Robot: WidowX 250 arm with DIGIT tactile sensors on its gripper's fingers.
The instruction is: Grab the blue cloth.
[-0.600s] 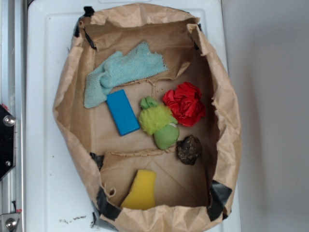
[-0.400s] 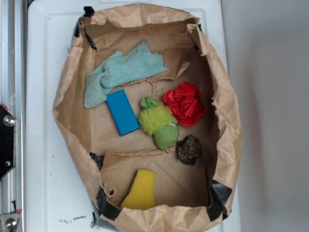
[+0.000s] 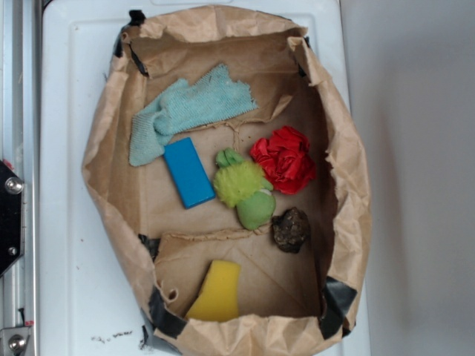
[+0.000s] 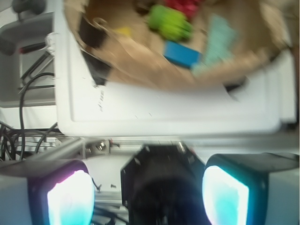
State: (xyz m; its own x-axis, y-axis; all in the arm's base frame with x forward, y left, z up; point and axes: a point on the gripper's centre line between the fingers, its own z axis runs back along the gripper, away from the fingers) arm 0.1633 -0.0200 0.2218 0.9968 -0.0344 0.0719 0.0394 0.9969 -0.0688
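The white surface (image 3: 63, 185) is carrying a brown paper bag (image 3: 104, 148) cut open into a tray, and its crumpled walls are standing up on every side, bounding the floor where the objects are lying. The blue cloth (image 3: 185, 111) is lying flat in the upper-left part of the bag floor, its left end lying close to the left wall and its upper edge lying close to the rear fold; open brown paper is showing along its right end. A blue block (image 3: 188, 172) is sitting just below the cloth, its top corner nearly touching the cloth's lower edge. A green fuzzy toy (image 3: 243, 189) is lying right of the block, a red crumpled item (image 3: 283, 158) is touching it on the right, a dark lump (image 3: 290, 228) is resting near the right wall, and a yellow sponge (image 3: 217, 292) is leaning at the front edge. The exterior view is showing no arm. The wrist view, blurred, is showing the claw (image 4: 147, 197) with its two fingers (image 4: 70, 197) standing apart, holding nothing, outside the bag beside the surface edge, with the blue cloth (image 4: 215, 42) well apart from it.
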